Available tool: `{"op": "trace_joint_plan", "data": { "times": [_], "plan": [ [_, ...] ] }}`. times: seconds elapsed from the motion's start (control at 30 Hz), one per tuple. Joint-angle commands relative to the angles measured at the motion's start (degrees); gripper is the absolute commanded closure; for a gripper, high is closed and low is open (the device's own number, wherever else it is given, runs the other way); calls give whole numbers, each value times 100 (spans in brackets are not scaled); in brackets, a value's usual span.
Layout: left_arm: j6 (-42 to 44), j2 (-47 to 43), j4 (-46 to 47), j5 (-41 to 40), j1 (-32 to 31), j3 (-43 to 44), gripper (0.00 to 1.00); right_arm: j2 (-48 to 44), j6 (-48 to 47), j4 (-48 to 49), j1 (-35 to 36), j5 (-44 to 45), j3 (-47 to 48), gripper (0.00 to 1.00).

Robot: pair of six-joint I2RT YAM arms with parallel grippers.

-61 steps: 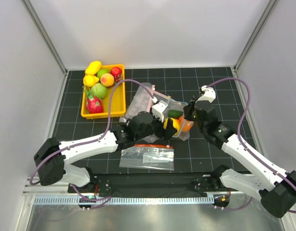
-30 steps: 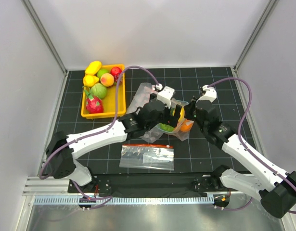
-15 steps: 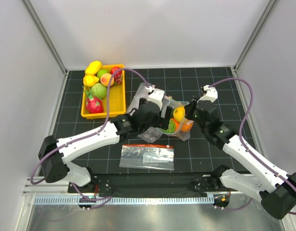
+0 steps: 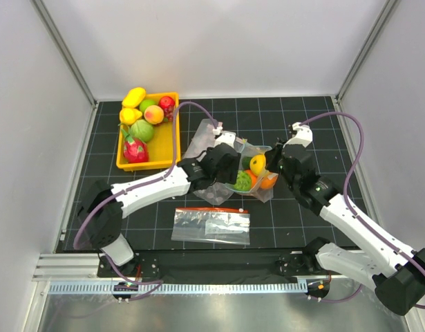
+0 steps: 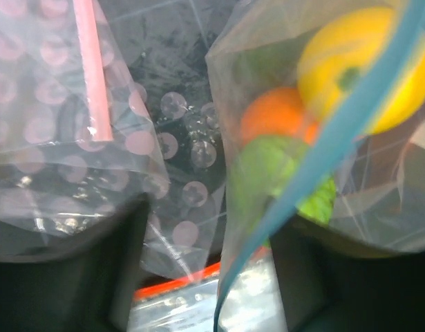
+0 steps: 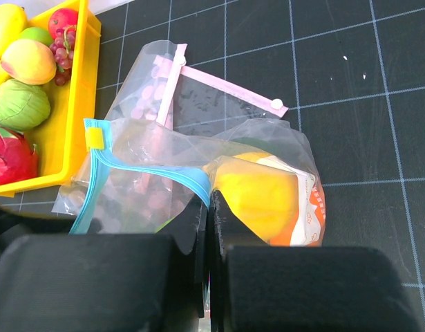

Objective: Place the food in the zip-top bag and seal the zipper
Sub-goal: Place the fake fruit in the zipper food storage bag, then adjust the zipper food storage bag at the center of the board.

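Note:
The zip-top bag (image 4: 252, 176) lies crinkled at mid-table and holds a yellow fruit (image 4: 258, 164), a green fruit (image 4: 243, 181) and an orange fruit (image 4: 268, 182). Its teal zipper (image 6: 150, 169) stands open along the mouth. My right gripper (image 6: 212, 207) is shut on the zipper's right end, next to the yellow fruit (image 6: 264, 194); it also shows in the top view (image 4: 275, 168). My left gripper (image 5: 212, 266) is open at the bag's left side, also seen from above (image 4: 229, 169). The zipper (image 5: 323, 145) runs loose between its fingers, with the fruits behind the plastic.
A yellow tray (image 4: 175, 131) with several fruits stands at the back left. A dotted clear bag with a pink strip (image 4: 202, 135) lies behind the left gripper. A flat clear bag with a red-orange strip (image 4: 212, 225) lies in front, near the arm bases.
My left gripper carried the yellow fruit to the bag's mouth, let it go inside, and drew back a little to the left. The right gripper kept its hold.

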Motion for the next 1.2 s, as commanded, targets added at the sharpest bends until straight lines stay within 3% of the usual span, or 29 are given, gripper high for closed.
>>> {"op": "trace_joint_plan", "data": {
  "times": [0.0, 0.03, 0.13, 0.3, 0.63, 1.17],
  "plan": [
    [-47, 92, 9, 440, 53, 298, 43, -124, 24, 224, 21, 119, 21, 99],
    [5, 49, 18, 510, 53, 299, 65, -132, 24, 224, 21, 119, 21, 99],
    [76, -153, 36, 511, 44, 211, 99, -115, 24, 224, 21, 101, 21, 99],
    [138, -821, 317, 396, 44, -184, 100, -45, 68, 312, 21, 5, -14, 99],
    [261, -1217, 326, 414, 44, -255, 100, 105, 104, 216, 21, -128, 83, 99],
    [331, -866, 44, 300, 44, 0, 100, -36, -81, -163, 21, 356, 259, 99]
  ]
}}
